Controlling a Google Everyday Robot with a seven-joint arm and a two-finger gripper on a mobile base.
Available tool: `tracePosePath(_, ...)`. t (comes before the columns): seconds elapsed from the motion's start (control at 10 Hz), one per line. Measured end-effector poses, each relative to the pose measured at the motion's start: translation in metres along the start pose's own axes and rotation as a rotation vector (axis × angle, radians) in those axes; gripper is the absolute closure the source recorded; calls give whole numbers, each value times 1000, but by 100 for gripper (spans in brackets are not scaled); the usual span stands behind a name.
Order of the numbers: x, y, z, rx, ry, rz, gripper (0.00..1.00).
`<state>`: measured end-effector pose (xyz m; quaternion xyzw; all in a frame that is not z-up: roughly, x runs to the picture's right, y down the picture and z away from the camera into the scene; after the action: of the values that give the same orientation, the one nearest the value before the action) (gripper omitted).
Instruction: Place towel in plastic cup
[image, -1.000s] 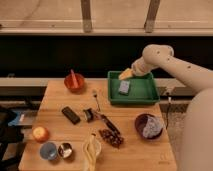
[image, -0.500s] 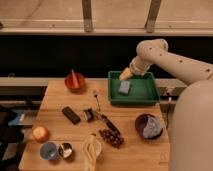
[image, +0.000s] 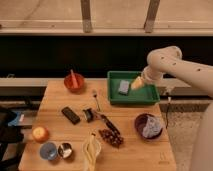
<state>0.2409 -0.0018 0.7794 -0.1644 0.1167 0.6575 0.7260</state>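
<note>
A crumpled light bluish towel lies in a dark bowl at the table's right side. A blue plastic cup stands at the front left corner, next to a small metal cup. My gripper hangs over the right part of a green tray at the back right, beside a grey-blue sponge lying in the tray. It is far from both the towel and the cup, and nothing shows in it.
On the wooden table are a red bowl with an orange utensil, a black bar, a spoon, a dark tool, dark red grapes, a banana and an apple.
My gripper has moved to the right over the green tray. Nothing on the table has moved.
</note>
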Motion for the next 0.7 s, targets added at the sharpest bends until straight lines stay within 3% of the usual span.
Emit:
tracePosePath(0.3, 62, -14, 16, 26, 64, 101, 20)
tracePosePath(0.7, 130, -36, 40, 29, 146, 246, 20)
